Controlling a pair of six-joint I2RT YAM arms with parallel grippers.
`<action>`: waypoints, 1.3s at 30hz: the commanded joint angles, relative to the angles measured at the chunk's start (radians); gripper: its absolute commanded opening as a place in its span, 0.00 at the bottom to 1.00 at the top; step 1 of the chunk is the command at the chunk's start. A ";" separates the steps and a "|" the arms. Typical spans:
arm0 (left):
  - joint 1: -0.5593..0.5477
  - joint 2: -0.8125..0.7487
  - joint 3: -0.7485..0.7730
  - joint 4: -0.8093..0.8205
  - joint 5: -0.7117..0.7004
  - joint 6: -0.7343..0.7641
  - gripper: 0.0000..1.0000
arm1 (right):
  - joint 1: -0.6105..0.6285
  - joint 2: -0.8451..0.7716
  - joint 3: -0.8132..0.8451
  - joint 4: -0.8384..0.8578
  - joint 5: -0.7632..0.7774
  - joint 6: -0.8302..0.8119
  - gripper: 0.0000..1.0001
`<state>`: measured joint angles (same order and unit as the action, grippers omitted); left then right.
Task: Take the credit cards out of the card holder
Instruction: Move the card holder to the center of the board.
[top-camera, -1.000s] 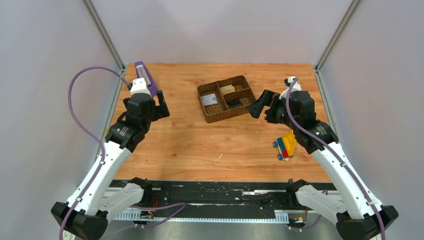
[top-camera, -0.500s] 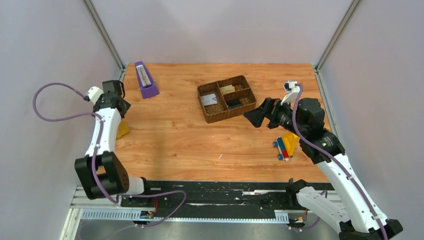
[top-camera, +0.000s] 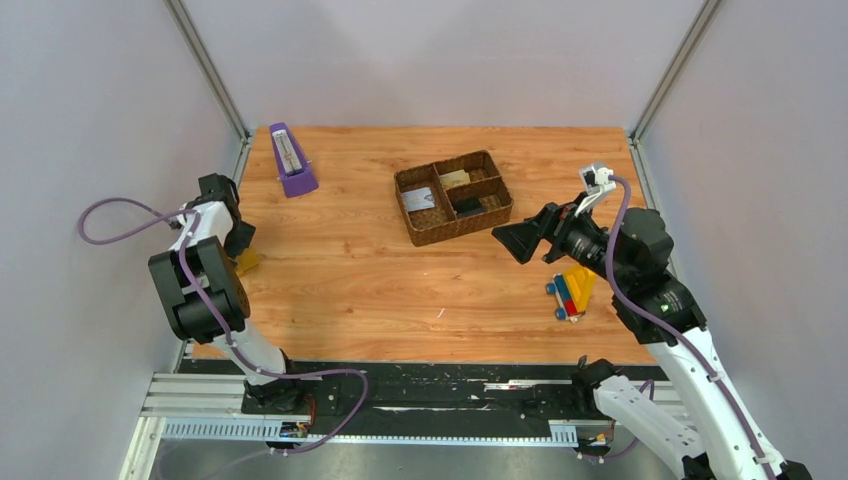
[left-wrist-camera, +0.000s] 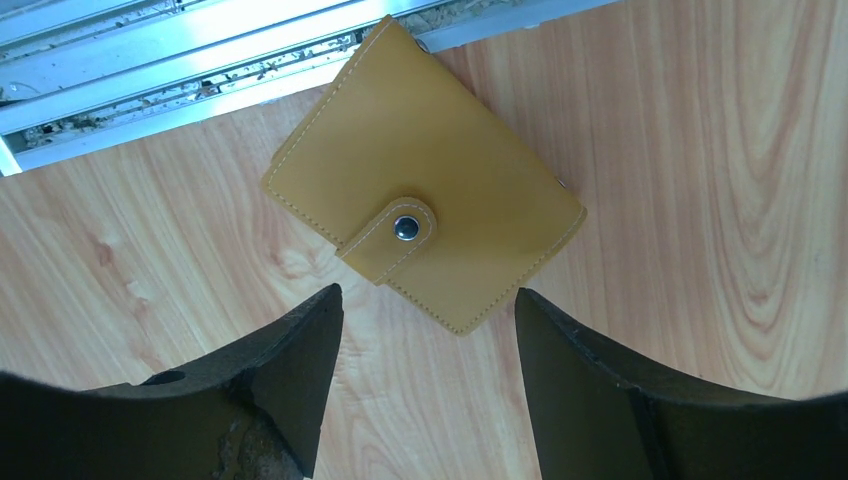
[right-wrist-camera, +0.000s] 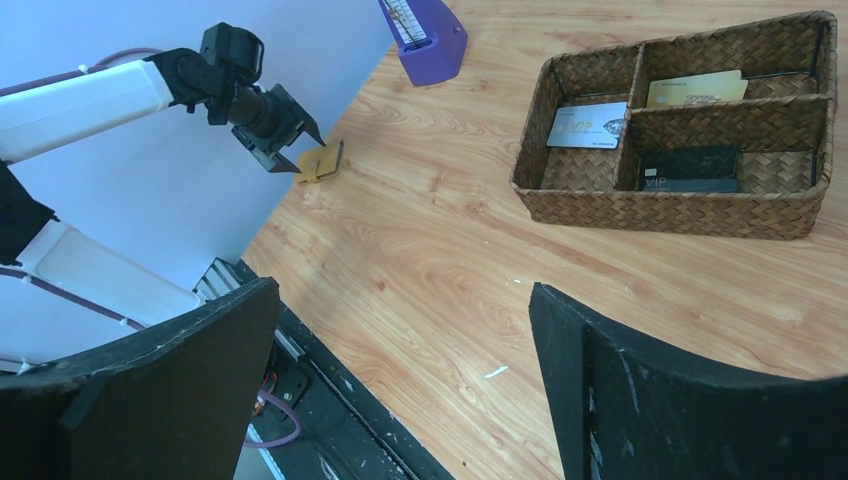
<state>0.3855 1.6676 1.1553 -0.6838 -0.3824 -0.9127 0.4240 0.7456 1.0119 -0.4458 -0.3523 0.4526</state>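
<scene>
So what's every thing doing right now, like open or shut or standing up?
card holder: snapped shut, lying on the table.
left gripper: open, right by the holder, not gripping it.
right gripper: open, empty.
woven tray: holds cards in all three compartments.
metronome: standing upright.
colourful toy: lying on the table.

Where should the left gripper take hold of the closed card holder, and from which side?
Probably from above, pinching across two opposite edges of the card holder, clear of the snap tab. It lies flat and snapped shut on the table, turned diagonally to the open left gripper, so the wrist likely needs to twist to square up.
</scene>
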 joint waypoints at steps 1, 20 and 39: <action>0.016 0.038 0.047 0.021 0.020 -0.002 0.72 | 0.001 -0.011 0.013 0.047 -0.017 -0.006 0.98; 0.013 0.122 0.004 0.054 0.190 0.053 0.54 | 0.000 -0.065 -0.001 0.033 0.005 -0.022 0.98; -0.140 0.032 0.040 0.012 0.213 0.188 0.56 | 0.000 -0.108 -0.023 0.027 0.030 -0.028 0.98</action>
<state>0.2329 1.7897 1.1461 -0.6243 -0.0875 -0.8032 0.4240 0.6529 0.9951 -0.4473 -0.3340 0.4423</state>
